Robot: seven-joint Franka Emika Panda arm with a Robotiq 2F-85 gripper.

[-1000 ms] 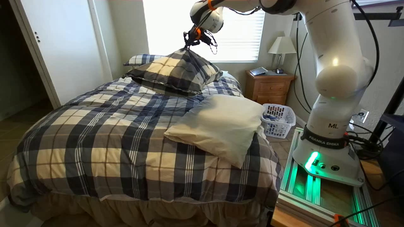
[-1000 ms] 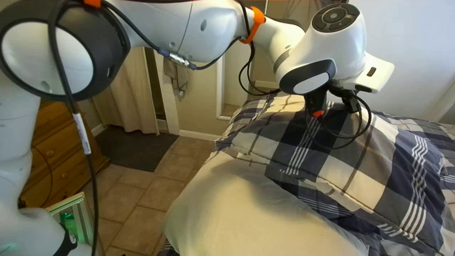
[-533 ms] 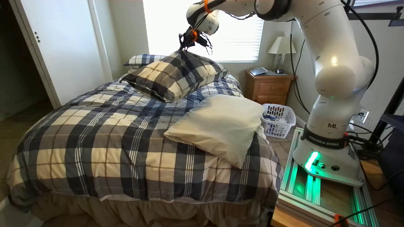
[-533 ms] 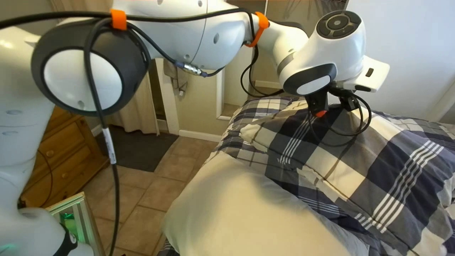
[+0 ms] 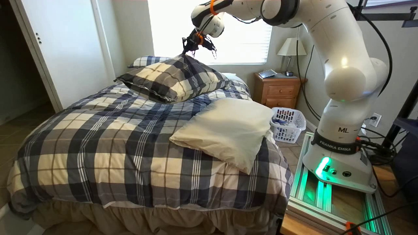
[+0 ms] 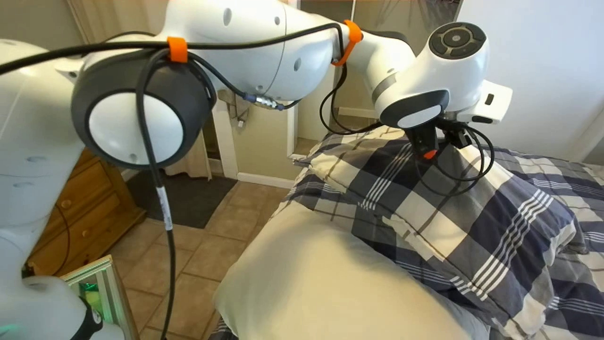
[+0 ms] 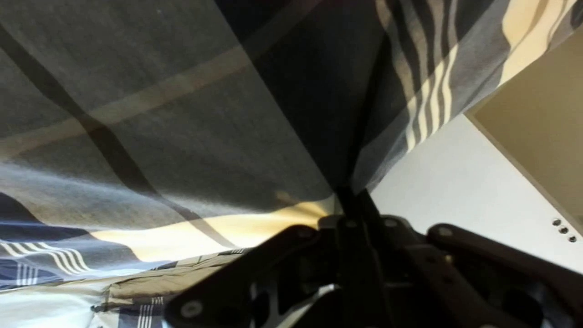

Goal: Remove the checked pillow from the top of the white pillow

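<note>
The checked pillow (image 5: 173, 78) hangs from my gripper (image 5: 184, 53), which is shut on its pinched-up top. It is plump, navy, black and cream plaid, and also shows in an exterior view (image 6: 453, 212). Its lower side hangs close over the bed; I cannot tell whether it touches. The white pillow (image 5: 228, 127) lies flat near the bed's edge, apart from the checked one, and also shows in an exterior view (image 6: 321, 288). In the wrist view the fingertips (image 7: 355, 193) are together on gathered cloth of the checked pillow (image 7: 159, 114), which fills the upper left.
The bed has a matching plaid bedspread (image 5: 107, 140). A smaller plaid pillow (image 5: 147, 61) lies at its head. A wooden nightstand (image 5: 279, 91) with a lamp (image 5: 291, 47) and a white laundry basket (image 5: 288, 127) stand beside the bed, near the robot base (image 5: 339, 163).
My gripper has moved away from the robot base and slightly down, carrying the checked pillow farther from the white pillow. The checked pillow has swung and turned. The white pillow has not moved.
</note>
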